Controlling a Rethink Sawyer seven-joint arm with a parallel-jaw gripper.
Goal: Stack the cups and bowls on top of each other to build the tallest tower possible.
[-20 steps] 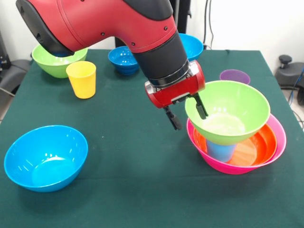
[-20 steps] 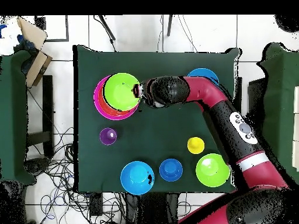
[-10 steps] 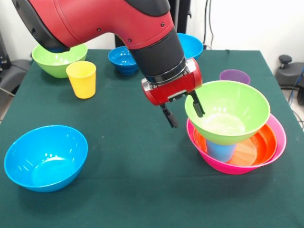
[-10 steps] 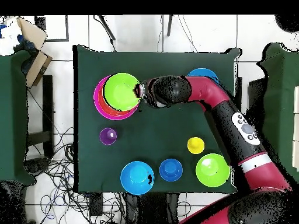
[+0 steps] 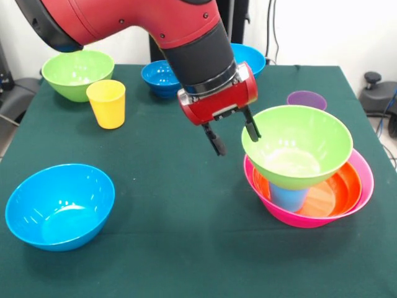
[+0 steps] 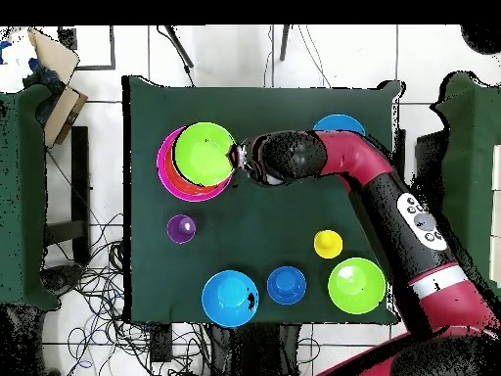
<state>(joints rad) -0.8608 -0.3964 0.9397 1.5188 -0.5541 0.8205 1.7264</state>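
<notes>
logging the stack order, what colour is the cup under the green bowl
Light blue: the cup stands in the orange bowl beneath the lime green bowl. Front view shows it best.

purple cup (image 5: 307, 99) mostly hidden behind green bowl (image 5: 298, 146)

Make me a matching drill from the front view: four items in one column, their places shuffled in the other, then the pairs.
Items
1. yellow cup
2. light blue cup
3. purple cup
4. gripper

Places
A. under the green bowl in the tower
B. behind the tower
C. beside the far green bowl
D. open, above the table, beside the tower's top bowl

Pairs: 1-C, 2-A, 3-B, 4-D
</notes>
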